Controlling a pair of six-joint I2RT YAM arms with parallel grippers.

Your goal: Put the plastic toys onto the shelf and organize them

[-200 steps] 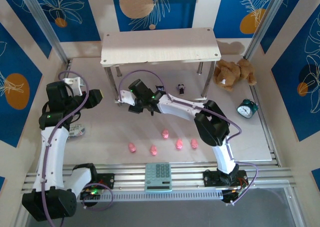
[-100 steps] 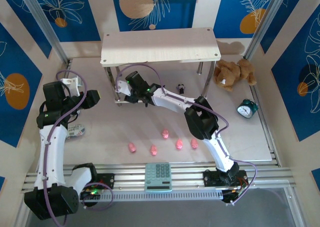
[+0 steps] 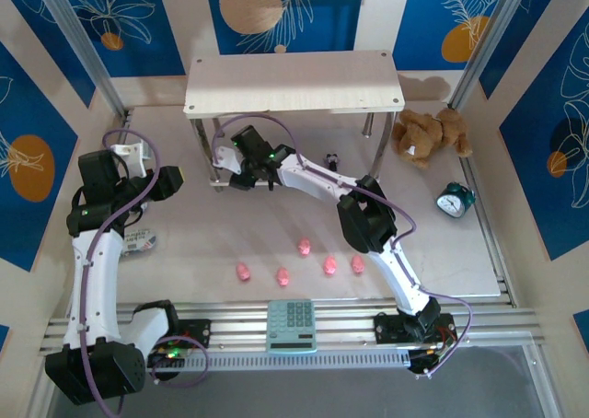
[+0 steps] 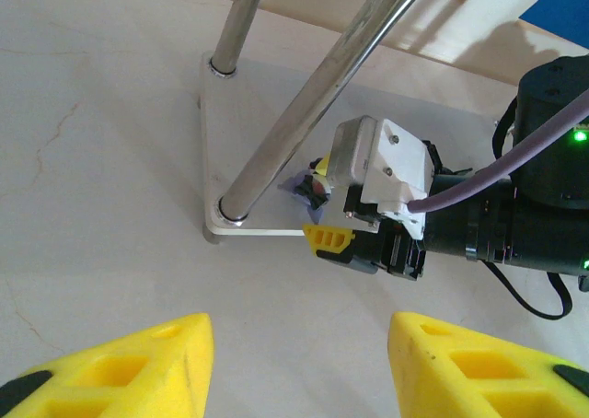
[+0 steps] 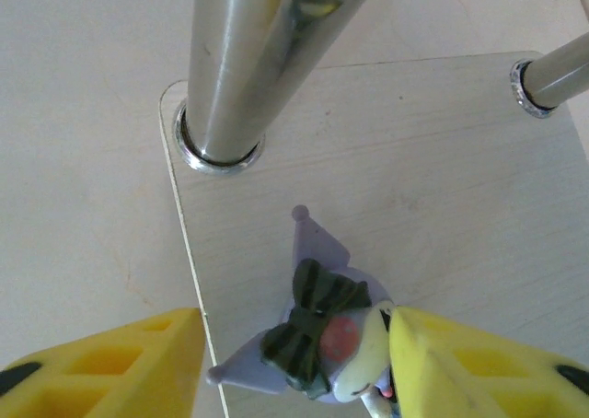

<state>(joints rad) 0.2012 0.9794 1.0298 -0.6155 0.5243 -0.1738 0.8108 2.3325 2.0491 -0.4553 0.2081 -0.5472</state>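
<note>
A pale purple figure (image 5: 317, 330) with a white face and a bow stands on the shelf's lower board (image 5: 386, 151), near its front left corner. My right gripper (image 5: 294, 363) is open around it: the right finger touches its face, the left finger stands just clear of its ear. The left wrist view shows that gripper (image 4: 322, 202) and figure (image 4: 313, 186) beside a metal leg (image 4: 294, 114). The shelf (image 3: 294, 82) stands at the back. A dark figure (image 3: 334, 163) stands under it. Several pink toys (image 3: 304, 246) lie on the table. My left gripper (image 4: 299, 363) hovers open and empty.
A brown plush bear (image 3: 431, 134) and a green clock (image 3: 453, 200) sit at the right. A calculator (image 3: 291, 326) lies on the front rail. A small white thing (image 3: 140, 241) lies under my left arm. Two shelf legs (image 5: 230, 59) rise just beyond the figure.
My right gripper has moved back and left, in under the shelf's front left corner, and its jaws have narrowed a little. My left arm shifted slightly left, then held still.
</note>
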